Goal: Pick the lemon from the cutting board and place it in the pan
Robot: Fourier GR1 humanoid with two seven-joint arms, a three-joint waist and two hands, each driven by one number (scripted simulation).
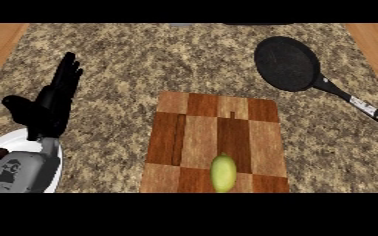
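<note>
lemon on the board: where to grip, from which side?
Grip the lemon across its narrow middle, coming from above. It lies flat near the cutting board's near edge, long axis running away from the robot, so its left and right flanks are free. The right hand is out of view; the left hand rests open.

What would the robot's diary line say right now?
yellow-green lemon: on wooden cutting board | black frying pan: empty | left hand: open, resting | right hand: unseen
</note>
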